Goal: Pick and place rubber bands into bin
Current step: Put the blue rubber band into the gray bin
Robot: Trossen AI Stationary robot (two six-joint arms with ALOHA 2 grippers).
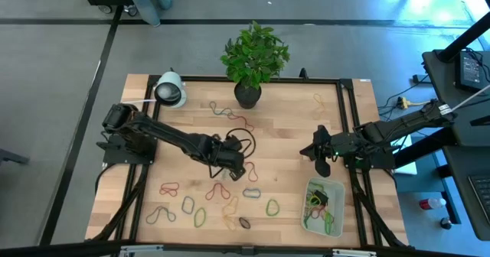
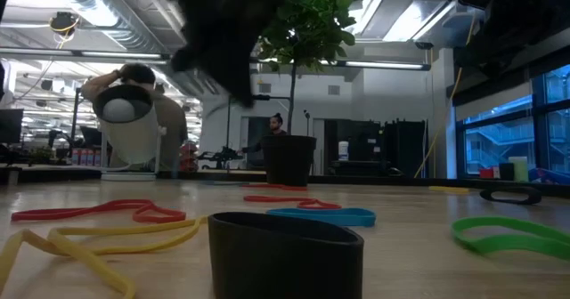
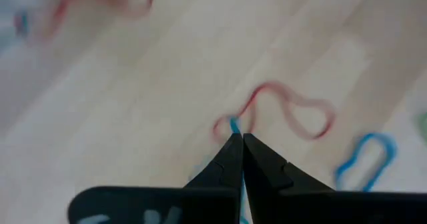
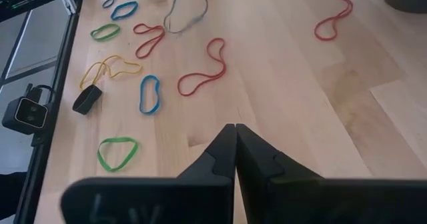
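Since the left end effector [image 3: 237, 139] has its fingers pressed together above the tabletop [image 1: 291, 127] near the middle, the step in hand looks like the pinch on one rubber band. In the left wrist view a thin blue strand [image 3: 234, 125] shows right at the closed tips, beside a red band [image 3: 293, 111], so it seems to be nipping a blue band, though how securely cannot be told. To do this well, I would lift straight up and slowly, check that only the one loop comes away and that the neighbouring red one does not drag along, then carry it across toward four o'clock. There the bin [image 1: 335, 185] sits at the tabletop's edge, already holding several green and yellow bands. The other rubber bands [image 1: 199, 211] lie scattered mostly toward six and seven o'clock, a few toward twelve. The right end effector [image 1: 323, 165], fingers pressed together and holding nothing, waits beside the bin at three o'clock.
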